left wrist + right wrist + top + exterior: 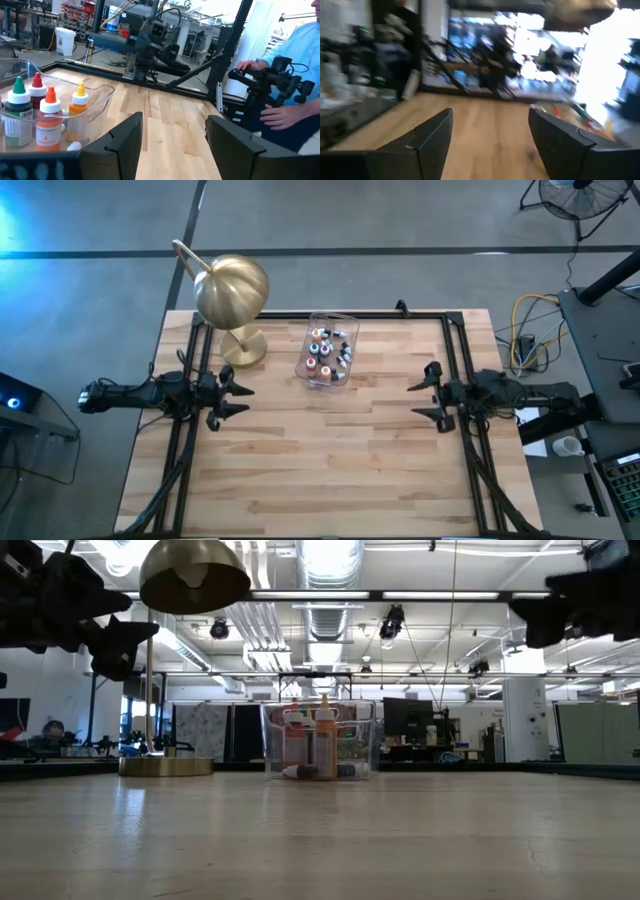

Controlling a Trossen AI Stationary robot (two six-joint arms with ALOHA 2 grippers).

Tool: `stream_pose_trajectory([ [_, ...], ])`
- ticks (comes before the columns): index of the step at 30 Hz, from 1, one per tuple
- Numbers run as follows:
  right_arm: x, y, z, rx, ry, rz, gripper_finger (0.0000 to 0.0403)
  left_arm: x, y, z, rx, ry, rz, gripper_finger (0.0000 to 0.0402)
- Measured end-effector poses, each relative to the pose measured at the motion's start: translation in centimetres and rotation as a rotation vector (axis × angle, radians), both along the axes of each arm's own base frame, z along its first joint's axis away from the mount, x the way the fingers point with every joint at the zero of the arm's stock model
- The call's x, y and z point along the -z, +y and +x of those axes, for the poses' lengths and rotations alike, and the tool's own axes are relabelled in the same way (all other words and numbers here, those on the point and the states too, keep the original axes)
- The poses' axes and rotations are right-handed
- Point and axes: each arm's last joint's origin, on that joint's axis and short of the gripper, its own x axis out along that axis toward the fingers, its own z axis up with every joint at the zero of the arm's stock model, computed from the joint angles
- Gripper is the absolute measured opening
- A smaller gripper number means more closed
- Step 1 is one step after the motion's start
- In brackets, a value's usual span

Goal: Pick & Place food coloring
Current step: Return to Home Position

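Several tiny food coloring bottles (327,350) with orange, red, green and yellow caps stand and lie inside a clear plastic tub (312,372) at the table's far middle; the low view shows them (312,745) and the left wrist view shows some upright (35,117). My left gripper (240,400) hovers open above the table's left side, clear of the tub. My right gripper (420,402) hovers open above the right side. Both point toward the table's middle and hold nothing.
A brass-coloured dome lamp (231,290) stands on its round base (243,348) just left of the tub. Black frame rails (455,370) run along the left, right and far edges. A person (295,75) shows beyond the table's near edge, toward its right end. Bare wood (330,460) fills the near half.
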Motion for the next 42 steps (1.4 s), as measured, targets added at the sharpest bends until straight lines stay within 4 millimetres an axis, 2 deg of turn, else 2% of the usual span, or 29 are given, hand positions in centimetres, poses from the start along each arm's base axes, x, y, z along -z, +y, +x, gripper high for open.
stream_pose_trajectory([
  [3, -0.31, 0.23, -0.08, -0.085, -0.027, 0.021, 0.0254, -0.01, 0.0, 0.0, 0.0, -0.001, 0.0, 0.019],
  [11, -0.22, 0.23, -0.01, -0.097, 0.005, 0.14, 0.025, -0.01, 0.0, 0.0, 0.0, -0.001, 0.0, 0.019],
  [42, -0.24, 0.23, -0.01, -0.097, 0.004, 0.142, 0.0249, -0.02, 0.01, 0.0, -0.003, -0.001, 0.0, 0.019],
])
